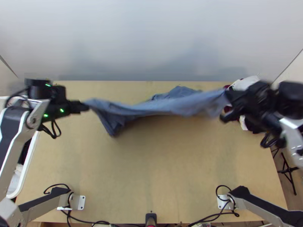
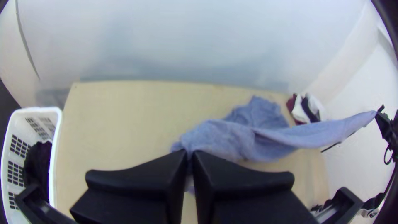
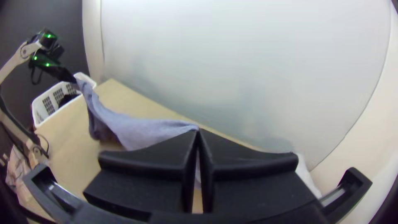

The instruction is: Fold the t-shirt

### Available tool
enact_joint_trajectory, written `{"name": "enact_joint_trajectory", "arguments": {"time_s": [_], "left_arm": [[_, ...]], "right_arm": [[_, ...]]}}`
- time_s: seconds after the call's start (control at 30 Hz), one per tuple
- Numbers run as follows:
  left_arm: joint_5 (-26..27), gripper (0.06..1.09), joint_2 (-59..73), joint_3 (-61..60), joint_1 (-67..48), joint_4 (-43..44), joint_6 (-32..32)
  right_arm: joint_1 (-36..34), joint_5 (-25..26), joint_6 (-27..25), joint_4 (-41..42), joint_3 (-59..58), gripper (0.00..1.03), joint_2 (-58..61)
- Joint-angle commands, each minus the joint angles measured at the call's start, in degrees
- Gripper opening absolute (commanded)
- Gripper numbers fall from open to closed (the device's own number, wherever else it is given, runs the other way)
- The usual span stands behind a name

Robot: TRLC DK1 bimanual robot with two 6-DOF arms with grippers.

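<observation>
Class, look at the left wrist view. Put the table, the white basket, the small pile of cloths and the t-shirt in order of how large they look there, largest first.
1. Table
2. T-shirt
3. White basket
4. Small pile of cloths

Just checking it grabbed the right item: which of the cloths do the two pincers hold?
The blue t-shirt, stretched between the left pincer and the right pincer; the maroon, white and dark cloths lie together at the far right of the table.
</observation>
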Motion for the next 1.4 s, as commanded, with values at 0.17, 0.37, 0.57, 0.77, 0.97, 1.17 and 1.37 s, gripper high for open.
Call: {"name": "enact_joint_trajectory", "arguments": {"time_s": [0.17,0.37,0.57,0.77,0.97,1.17,1.37], "left_arm": [[-5.5,0.13,-12.2,0.3,0.3,42.7,-4.7],[-10.8,0.11,-16.2,-4.2,0.5,53.9,-0.7],[-8.9,0.15,-28.8,-19.7,-0.6,57.2,5.8],[-7.8,0.15,-36.6,-25.5,-3.2,57.7,12.9],[-9.0,0.14,-37.7,-21.5,-1.0,58.7,11.0],[-13.5,0.1,-37.1,-12.7,2.9,59.5,7.8],[-15.0,0.1,-35.7,-3.7,2.8,57.1,7.3]], "right_arm": [[-8.8,0.3,11.8,-0.2,35.1,0.03,14.1],[-10.8,0.4,14.1,-0.3,37.3,0.03,15.3],[-11.1,0.4,13.4,-0.3,39.5,0.03,14.8],[-10.8,0.3,13.8,-0.2,40.7,0.03,13.3],[-10.5,0.3,21.2,0.5,41.0,0.03,8.2],[-12.9,0.5,25.2,3.5,41.7,0.03,2.8],[-14.0,1.5,24.4,7.8,43.9,0.03,0.3]]}}
